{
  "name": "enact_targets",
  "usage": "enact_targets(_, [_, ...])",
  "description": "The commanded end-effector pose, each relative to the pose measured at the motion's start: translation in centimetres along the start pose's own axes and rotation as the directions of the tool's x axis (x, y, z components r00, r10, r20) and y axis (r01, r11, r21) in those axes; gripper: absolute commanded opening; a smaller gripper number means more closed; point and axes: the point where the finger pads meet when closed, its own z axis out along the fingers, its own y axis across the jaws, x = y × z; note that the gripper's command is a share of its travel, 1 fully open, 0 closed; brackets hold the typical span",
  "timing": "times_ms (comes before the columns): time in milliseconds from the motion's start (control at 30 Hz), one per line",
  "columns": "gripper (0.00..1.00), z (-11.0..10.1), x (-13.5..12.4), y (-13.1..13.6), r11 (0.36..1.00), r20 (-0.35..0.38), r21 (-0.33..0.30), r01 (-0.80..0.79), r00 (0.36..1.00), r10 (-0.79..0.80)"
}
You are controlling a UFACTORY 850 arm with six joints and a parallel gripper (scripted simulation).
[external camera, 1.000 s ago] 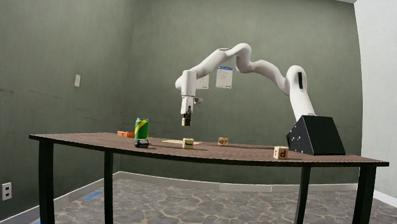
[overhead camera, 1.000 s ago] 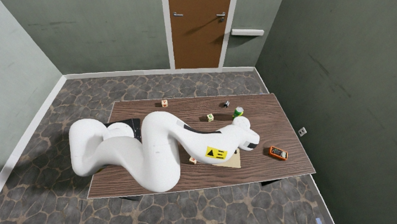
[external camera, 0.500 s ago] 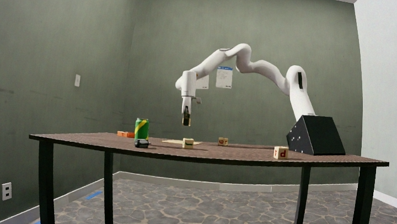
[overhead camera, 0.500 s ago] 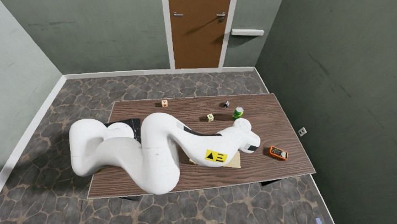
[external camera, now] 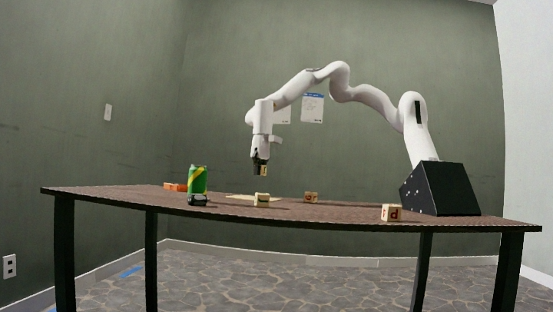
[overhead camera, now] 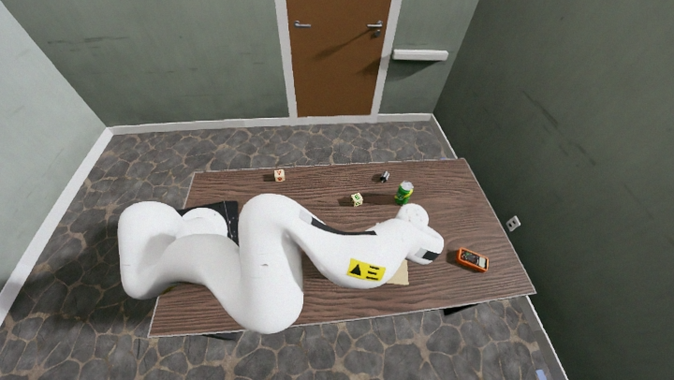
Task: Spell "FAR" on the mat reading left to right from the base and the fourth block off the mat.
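My gripper (external camera: 259,169) hangs in the air above the table (external camera: 116,192), fingers partway closed around a small wooden block (external camera: 263,170). The block is clear of the table top and sits above the pale mat (external camera: 240,197). I can see a dark mark on its side in the exterior view, but it is too small to read as a letter. From the top view my own arm (overhead camera: 264,245) covers the gripper and the held block entirely, and only one corner of the mat (overhead camera: 400,276) peeks out from under my wrist.

Three other blocks rest on the table. One with green marking (external camera: 262,199) sits off the mat, with a clear gap of table between them. In the top view this block (overhead camera: 357,198) lies near the green and yellow can (overhead camera: 403,192), and its letter is blurred. A block with red marking (external camera: 310,197) sits farther toward my base (external camera: 465,182); my arm hides it from above. The last block (external camera: 391,212), also red-lettered, lies well apart from the mat near my base, seen from above at the table's far edge (overhead camera: 279,175).

A small dark object (overhead camera: 385,176) lies near the can, and an orange device (overhead camera: 472,259) rests toward the table's end.
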Motion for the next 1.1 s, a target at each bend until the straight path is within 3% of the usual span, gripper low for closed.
enact_targets(0, [0.44, -0.1, -0.3, -0.4, 0.990, 0.011, 0.002, -0.139, 0.990, 0.139])
enact_targets(167, [0.44, -0.1, -0.4, -0.6, 0.977, 0.011, 0.001, -0.214, 0.977, 0.214])
enact_targets(667, [0.44, -0.1, -0.9, -1.8, 0.806, 0.011, -0.004, -0.592, 0.806, 0.592])
enact_targets(733, [0.44, -0.1, -0.9, -1.8, 0.806, 0.011, -0.004, -0.592, 0.806, 0.592])
enact_targets(767, [0.44, -0.2, -1.0, -2.0, 0.762, 0.011, -0.004, -0.648, 0.762, 0.648])
enact_targets(1067, [0.44, -0.2, -1.2, -2.6, 0.603, 0.010, -0.007, -0.798, 0.603, 0.798])
